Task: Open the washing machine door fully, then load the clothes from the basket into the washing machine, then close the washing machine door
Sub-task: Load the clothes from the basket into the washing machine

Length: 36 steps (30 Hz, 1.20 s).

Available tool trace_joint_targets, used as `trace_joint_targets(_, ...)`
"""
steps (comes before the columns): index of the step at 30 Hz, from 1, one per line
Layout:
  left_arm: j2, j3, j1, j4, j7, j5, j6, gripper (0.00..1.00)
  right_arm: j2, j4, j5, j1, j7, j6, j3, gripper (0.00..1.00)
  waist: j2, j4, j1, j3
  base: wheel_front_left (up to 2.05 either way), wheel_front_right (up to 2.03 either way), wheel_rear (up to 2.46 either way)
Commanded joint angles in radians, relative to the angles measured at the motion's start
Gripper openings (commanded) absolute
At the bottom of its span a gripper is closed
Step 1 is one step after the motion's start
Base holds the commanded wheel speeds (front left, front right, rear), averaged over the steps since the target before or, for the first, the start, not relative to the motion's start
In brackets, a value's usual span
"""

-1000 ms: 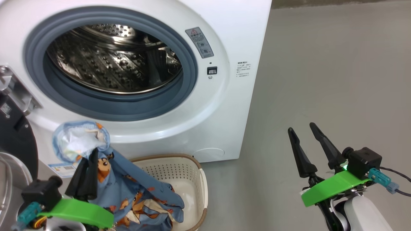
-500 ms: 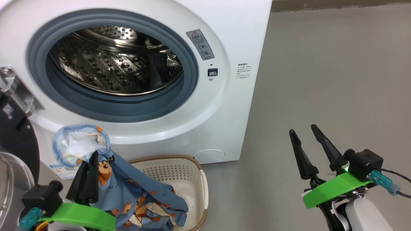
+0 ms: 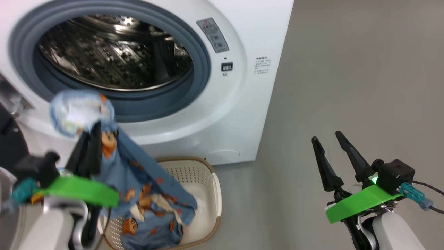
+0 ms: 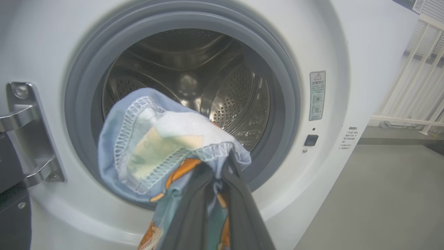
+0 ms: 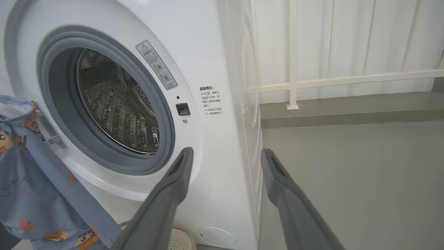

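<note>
The left gripper (image 3: 91,133) is clamped on the clothes (image 3: 138,180), their top bunch level with the lower rim of the washing machine (image 3: 249,104) opening. In the head view the fabric's tail trails into the basket (image 3: 194,173). The left wrist view adds white lining and a metal hinge (image 4: 33,139). The right gripper (image 3: 326,137) is spread wide, holding nothing, well right of the machine.

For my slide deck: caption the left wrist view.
Left end effector shut on blue printed clothes, held before the open washing machine.
</note>
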Motion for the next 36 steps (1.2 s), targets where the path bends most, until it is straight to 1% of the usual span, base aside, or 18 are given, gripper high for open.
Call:
trace_joint_targets(1, 0.034, 0.03, -0.093, 0.0, 0.004, 0.015, -0.014, 0.0, 0.006, -0.032, -0.012, -0.026, -0.005, 0.002, 0.018, 1.0, 0.0, -0.017, 0.0, 0.038, 0.0, 0.0, 0.0)
trace_joint_targets(4, 0.035, 0.024, -0.177, 0.042, 0.013, 0.016, -0.028, 0.0, 0.019, -0.041, -0.018, -0.046, -0.005, 0.002, 0.019, 1.0, 0.0, -0.036, 0.0, 0.081, 0.0, 0.0, 0.0)
trace_joint_targets(5, 0.038, 0.019, -0.229, 0.085, 0.026, 0.016, -0.036, 0.0, 0.028, -0.051, -0.023, -0.063, -0.005, 0.002, 0.024, 1.0, 0.0, -0.052, 0.0, 0.112, 0.0, 0.0, 0.0)
trace_joint_targets(9, 0.04, 0.009, -0.335, 0.196, 0.036, 0.007, -0.057, 0.0, 0.044, -0.068, -0.036, -0.084, -0.005, 0.002, 0.022, 1.0, 0.0, -0.081, 0.0, 0.175, 0.0, 0.0, 0.0)
trace_joint_targets(10, 0.04, 0.009, -0.335, 0.196, 0.036, 0.007, -0.057, 0.0, 0.044, -0.068, -0.036, -0.084, -0.005, 0.002, 0.022, 1.0, 0.0, -0.081, 0.0, 0.175, 0.0, 0.0, 0.0)
trace_joint_targets(15, 0.051, -0.004, -0.482, 0.372, 0.031, -0.007, -0.081, 0.0, 0.064, -0.086, -0.051, -0.105, -0.005, 0.002, 0.021, 1.0, 0.0, -0.118, 0.0, 0.26, 0.0, 0.0, 0.0)
trace_joint_targets(23, 0.087, -0.04, -0.706, 0.592, 0.013, -0.014, -0.094, 0.0, 0.092, -0.113, -0.066, -0.141, -0.005, 0.002, 0.032, 1.0, 0.0, -0.183, 0.0, 0.391, 0.0, 0.0, 0.0)
trace_joint_targets(30, 0.133, -0.096, -0.864, 0.71, 0.005, -0.015, -0.096, 0.0, 0.104, -0.129, -0.065, -0.155, -0.005, 0.002, 0.047, 1.0, 0.0, -0.244, 0.0, 0.472, 0.0, 0.0, 0.0)
trace_joint_targets(36, 0.178, -0.129, -0.986, 0.763, -0.008, 0.007, -0.096, 0.0, 0.106, -0.141, -0.031, -0.162, -0.005, 0.002, 0.077, 1.0, 0.0, -0.285, 0.0, 0.523, 0.0, 0.0, 0.0)
